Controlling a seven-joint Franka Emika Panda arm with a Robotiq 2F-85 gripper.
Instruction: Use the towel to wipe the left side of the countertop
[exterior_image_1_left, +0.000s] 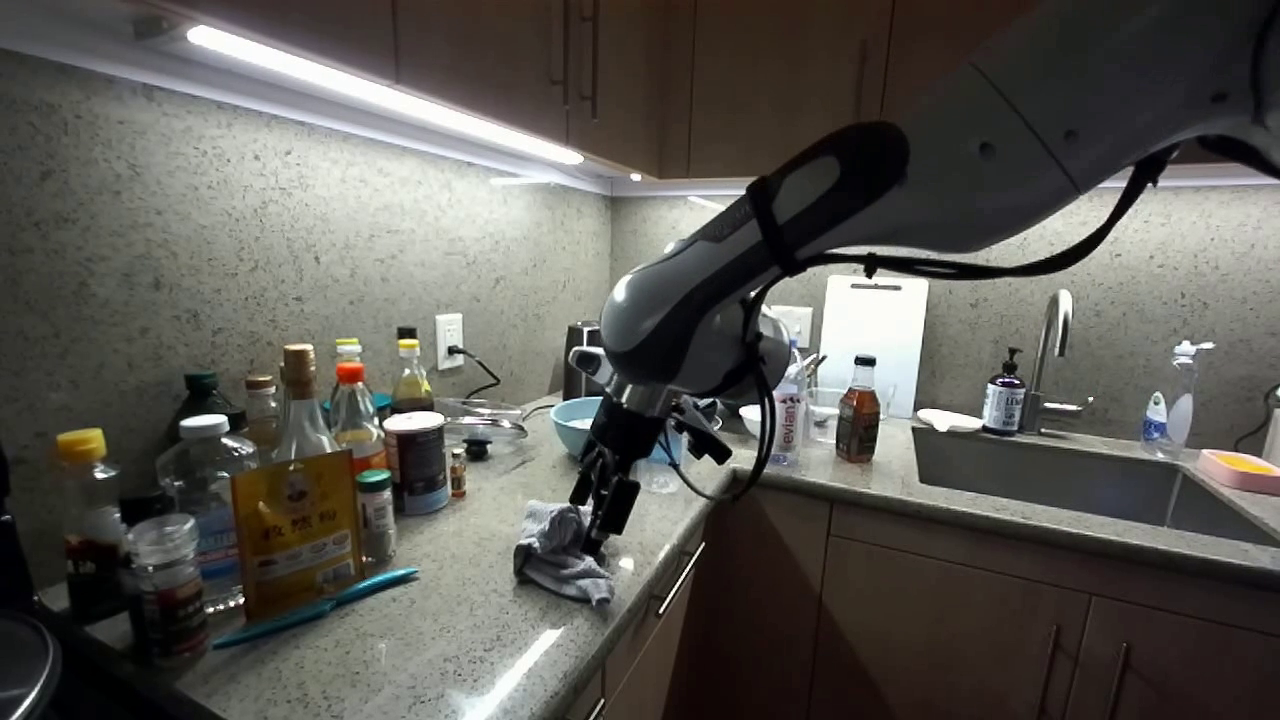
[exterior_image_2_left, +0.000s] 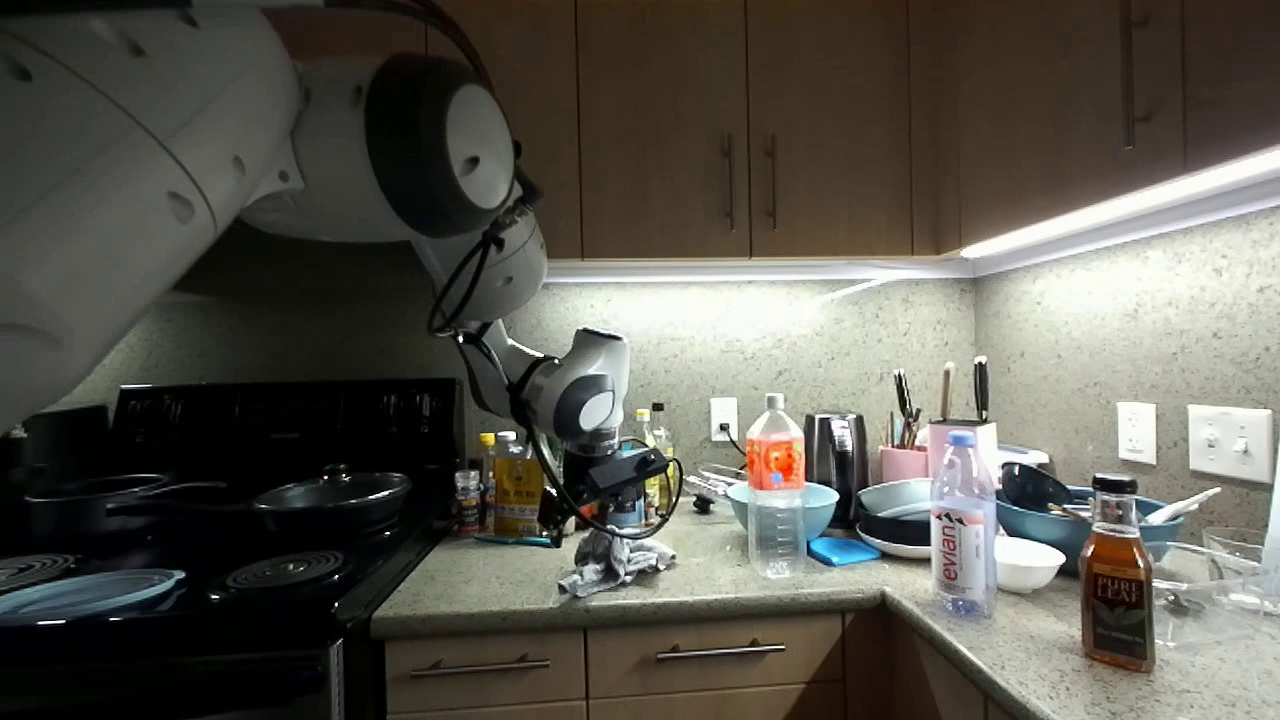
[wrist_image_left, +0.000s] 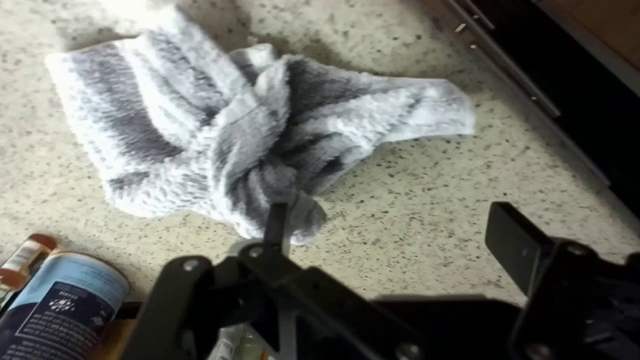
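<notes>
The grey-and-white towel (exterior_image_1_left: 558, 560) lies crumpled on the speckled countertop (exterior_image_1_left: 430, 640). It also shows in an exterior view (exterior_image_2_left: 615, 562). In the wrist view the towel (wrist_image_left: 240, 135) is bunched in the middle, with two ends spread out. My gripper (wrist_image_left: 390, 215) is open, its fingers wide apart. Bare countertop shows between the fingers. The left finger overlaps the towel's near tip in the wrist view; whether they touch is unclear. In an exterior view the gripper (exterior_image_1_left: 592, 515) points down just above or beside the towel.
Several bottles, a yellow spice bag (exterior_image_1_left: 298, 530), a canister (exterior_image_1_left: 417, 465) and a teal utensil (exterior_image_1_left: 320, 608) stand or lie along the wall side. A blue bowl (exterior_image_2_left: 820, 505) and a large plastic bottle (exterior_image_2_left: 776, 530) stand beyond the towel. The stove (exterior_image_2_left: 250, 580) borders the counter.
</notes>
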